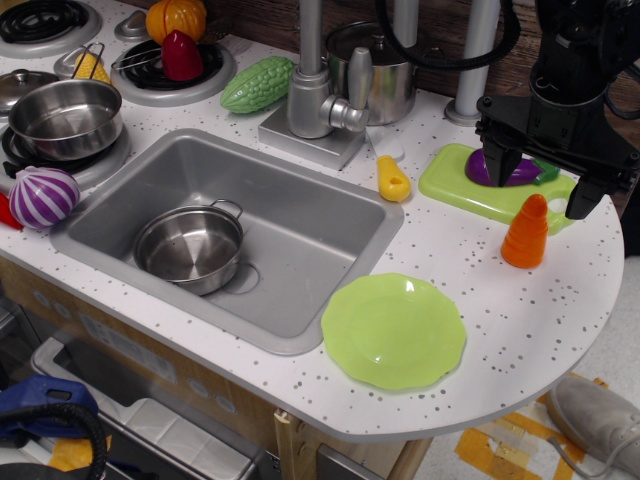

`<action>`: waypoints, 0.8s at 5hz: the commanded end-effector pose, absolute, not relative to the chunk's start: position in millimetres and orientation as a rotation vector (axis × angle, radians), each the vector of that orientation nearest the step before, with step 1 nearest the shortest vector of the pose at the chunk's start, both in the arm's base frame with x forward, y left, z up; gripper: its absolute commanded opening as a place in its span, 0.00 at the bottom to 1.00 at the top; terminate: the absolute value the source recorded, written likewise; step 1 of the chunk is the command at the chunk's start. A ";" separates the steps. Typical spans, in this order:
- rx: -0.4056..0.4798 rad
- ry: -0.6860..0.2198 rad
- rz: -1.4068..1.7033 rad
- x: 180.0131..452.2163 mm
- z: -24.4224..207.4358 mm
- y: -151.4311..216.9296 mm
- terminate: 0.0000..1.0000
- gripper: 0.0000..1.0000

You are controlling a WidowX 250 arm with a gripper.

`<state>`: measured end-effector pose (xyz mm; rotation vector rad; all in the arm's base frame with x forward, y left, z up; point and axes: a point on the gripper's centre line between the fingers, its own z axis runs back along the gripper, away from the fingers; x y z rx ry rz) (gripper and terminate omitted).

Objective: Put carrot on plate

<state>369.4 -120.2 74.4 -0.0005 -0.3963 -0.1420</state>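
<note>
The carrot [526, 232] is a small orange ridged cone standing upright on the white counter, right of the sink, at the near edge of the cutting board. The light green plate [393, 330] lies empty on the counter in front of it, toward the near edge. My gripper [545, 185] is black, hangs above and just behind the carrot, and is open with its fingers spread wide; one finger is left over the board, the other to the right of the carrot. It holds nothing.
A lime cutting board [455, 182] with a purple eggplant toy [503, 168] lies behind the carrot. A small yellow toy piece [392, 179] lies by the sink [300, 240], which holds a steel pot [190, 247]. The faucet [320, 90] stands behind. The counter edge curves close on the right.
</note>
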 end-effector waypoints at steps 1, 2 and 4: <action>-0.001 -0.396 -0.142 369.4 74.4 -120.2 0.00 1.00; -0.015 -0.420 -0.144 376.3 61.2 -120.2 0.00 1.00; -0.033 -0.456 -0.152 387.9 43.1 -120.5 0.00 1.00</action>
